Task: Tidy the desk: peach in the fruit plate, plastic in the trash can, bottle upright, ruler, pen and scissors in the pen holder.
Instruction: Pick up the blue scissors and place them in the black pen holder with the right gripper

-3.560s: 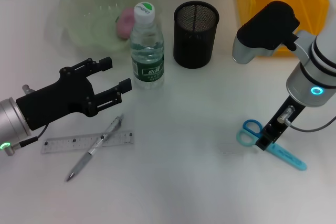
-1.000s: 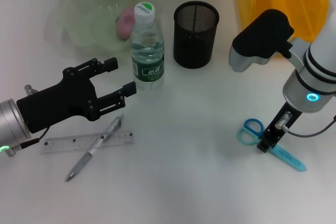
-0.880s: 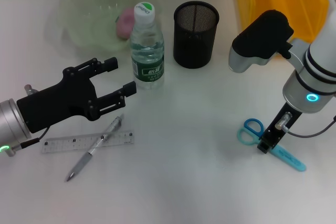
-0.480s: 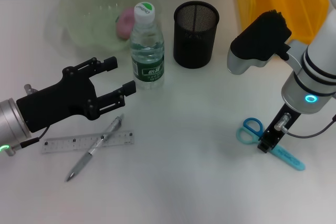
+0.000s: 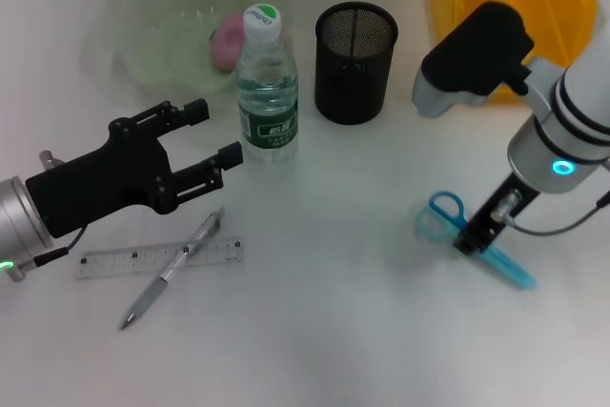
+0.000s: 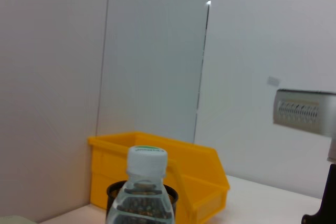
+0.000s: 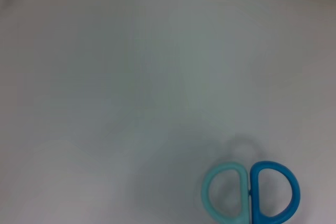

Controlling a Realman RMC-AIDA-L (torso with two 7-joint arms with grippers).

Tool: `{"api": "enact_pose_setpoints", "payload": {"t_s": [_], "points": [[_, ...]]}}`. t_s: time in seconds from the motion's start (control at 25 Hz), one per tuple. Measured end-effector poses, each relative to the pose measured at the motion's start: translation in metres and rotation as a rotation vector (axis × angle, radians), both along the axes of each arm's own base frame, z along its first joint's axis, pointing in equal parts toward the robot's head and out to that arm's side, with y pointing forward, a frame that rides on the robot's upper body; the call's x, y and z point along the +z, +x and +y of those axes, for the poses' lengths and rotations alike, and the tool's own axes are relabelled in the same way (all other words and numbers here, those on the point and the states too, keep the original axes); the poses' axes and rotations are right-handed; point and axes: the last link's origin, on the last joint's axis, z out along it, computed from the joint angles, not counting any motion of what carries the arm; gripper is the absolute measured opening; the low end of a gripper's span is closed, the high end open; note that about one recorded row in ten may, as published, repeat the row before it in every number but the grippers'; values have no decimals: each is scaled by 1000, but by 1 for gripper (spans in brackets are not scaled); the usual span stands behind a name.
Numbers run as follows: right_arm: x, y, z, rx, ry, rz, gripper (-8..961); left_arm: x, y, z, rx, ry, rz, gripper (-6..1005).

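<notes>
scissors (image 5: pixel 464 236) lifted off desk, gripped by right end effector (image 5: pixel 474 235)

bottle (image 5: pixel 266 92) green label and ruler (image 5: pixel 158 257) marks, neither legible

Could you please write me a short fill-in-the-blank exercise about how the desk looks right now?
1. The peach lies inside the fruit ____.
2. The bottle with the green cap stands ____ on the desk.
3. The pen lies across the ____.
4. The right gripper is shut on the ____.

Missing words: plate; upright; ruler; scissors
</notes>
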Motion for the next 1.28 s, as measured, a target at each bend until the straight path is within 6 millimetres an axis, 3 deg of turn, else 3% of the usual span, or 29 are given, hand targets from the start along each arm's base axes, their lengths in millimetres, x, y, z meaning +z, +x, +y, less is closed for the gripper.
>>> {"api": "enact_pose_setpoints", "payload": {"t_s": [0.28,0.56,0.64,0.84,0.96,1.28], "points": [[15,-18,12,97,156,185,256,2,-1,-1,-1,16,-2,725],[43,-37,22,143,248,615,266,1,-1,-1,-3,16,-4,724],[47,-37,23,161,263,664,269,1,-1,-1,-3,15,-5,724],[55,-18,27,242,361,905,276,1,-1,-2,0,16,-5,724],[60,8,34,300,467,1029,280,1,-1,-1,-1,16,-7,724],[58,28,37,473,602,1138,291,1,0,0,4,19,-15,724]]}}
